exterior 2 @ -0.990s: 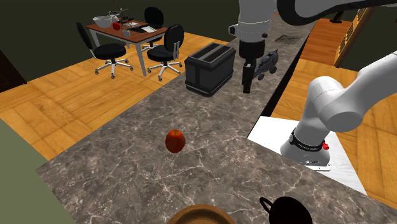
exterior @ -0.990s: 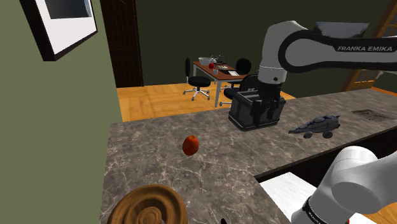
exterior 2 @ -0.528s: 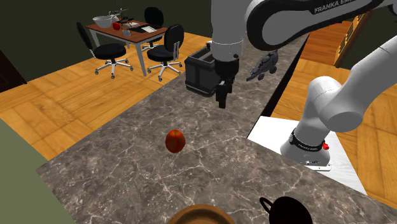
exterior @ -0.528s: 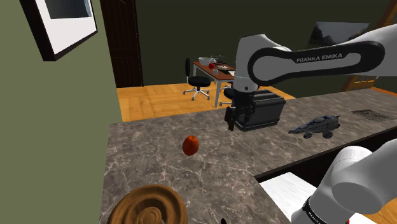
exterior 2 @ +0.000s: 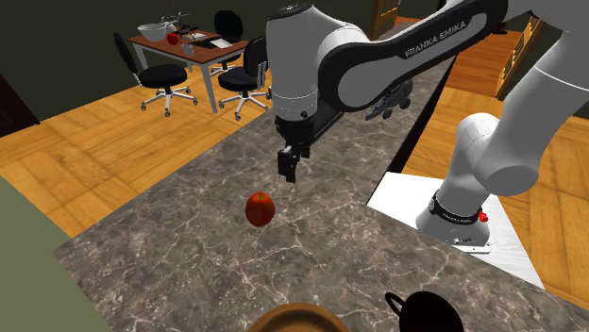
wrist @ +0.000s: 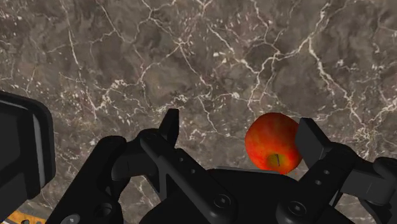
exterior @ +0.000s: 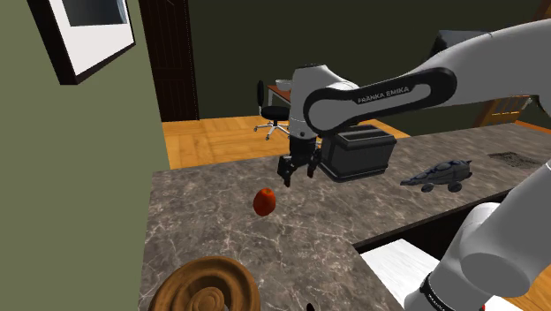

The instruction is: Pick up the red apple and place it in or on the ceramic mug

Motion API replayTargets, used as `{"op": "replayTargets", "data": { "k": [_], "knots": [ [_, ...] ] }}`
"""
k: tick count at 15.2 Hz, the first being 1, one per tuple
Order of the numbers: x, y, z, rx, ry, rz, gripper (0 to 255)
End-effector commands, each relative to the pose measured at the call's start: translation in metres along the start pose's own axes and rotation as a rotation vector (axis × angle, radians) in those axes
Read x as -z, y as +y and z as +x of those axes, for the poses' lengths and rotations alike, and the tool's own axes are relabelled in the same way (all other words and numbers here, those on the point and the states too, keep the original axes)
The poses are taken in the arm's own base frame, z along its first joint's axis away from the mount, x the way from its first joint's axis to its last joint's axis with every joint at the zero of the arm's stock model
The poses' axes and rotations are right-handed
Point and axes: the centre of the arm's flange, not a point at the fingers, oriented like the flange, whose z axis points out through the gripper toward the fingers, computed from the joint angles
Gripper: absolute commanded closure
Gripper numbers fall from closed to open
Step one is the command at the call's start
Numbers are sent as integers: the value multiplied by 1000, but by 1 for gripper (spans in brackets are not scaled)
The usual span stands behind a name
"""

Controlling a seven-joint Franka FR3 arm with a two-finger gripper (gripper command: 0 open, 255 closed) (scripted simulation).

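Note:
A red apple (exterior: 264,201) (exterior 2: 260,208) lies on the dark marble counter (exterior: 309,230). My black gripper (exterior: 298,174) (exterior 2: 289,170) hangs open a little above the counter, just beyond the apple on the toaster's side, touching nothing. In the wrist view the gripper (wrist: 240,130) points down at the counter, and the apple (wrist: 273,143) shows below the gap, close to one finger (wrist: 312,137) and apart from the other. A black mug (exterior 2: 427,314) stands at the counter's near edge in the second exterior view, partly cut off by the frame.
A black toaster (exterior: 360,150) (wrist: 22,153) stands behind the gripper. A grey toy vehicle (exterior: 439,173) lies further along the counter. A round wooden bowl (exterior: 208,287) (exterior 2: 297,321) sits near the mug. Beyond the counter's far edge are a wooden floor, a desk and office chairs (exterior 2: 245,71).
The arm has swung from beside the toaster towards the shoulder view's left and come lower, ending close to the apple. The fingers stayed open. The apple has not moved.

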Motion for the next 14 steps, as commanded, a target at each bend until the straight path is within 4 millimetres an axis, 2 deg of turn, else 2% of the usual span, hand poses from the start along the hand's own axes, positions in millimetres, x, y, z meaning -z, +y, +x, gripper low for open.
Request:
{"op": "replayTargets", "data": {
  "k": [1,8,14],
  "knots": [
    [-13,-15,20,-9,10,-2,0],
    [-47,-69,84,-38,46,-15,0],
    [-75,-71,88,-39,48,-15,0]
  ]
}}
